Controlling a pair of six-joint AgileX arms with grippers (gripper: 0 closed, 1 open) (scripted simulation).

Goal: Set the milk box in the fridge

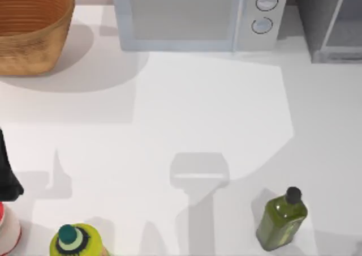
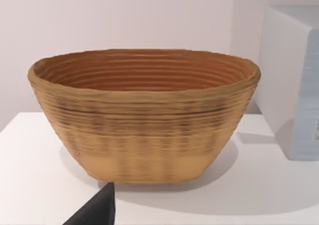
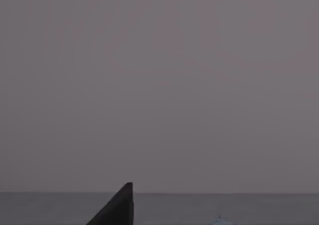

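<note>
1. the white table (image 1: 215,114) spans the whole top view, matte and bare through its middle. a plain pale wall (image 2: 124,16) stands behind it.
2. the fridge (image 1: 317,18) sits at the table's far right corner, just beside the microwave (image 1: 186,18). we cannot tell if its framed door is open. we judge the task unfinished, since nothing confirms the carton is inside.
3. the woven basket (image 2: 144,130) stands at the far left, near the microwave but apart from it.
4. the green bottle (image 1: 281,221) stands upright near the front right. a yellow-green bottle (image 1: 73,242) and a red-and-white container (image 1: 7,233) stand at the front left.
5. a boxy shadow (image 1: 199,174) falls mid-table (possibly from something held high, though that is our guess).
6. our left arm (image 1: 7,174) is parked at the left edge, and its left gripper (image 2: 94,210) faces the basket. spread or pressed together, we cannot tell.
7. our right gripper (image 3: 117,207) faces a flat grey surface. its state is likewise unclear.
8. the milk box: we cannot place it, so carrying, setting and release are all unconfirmed.
</note>
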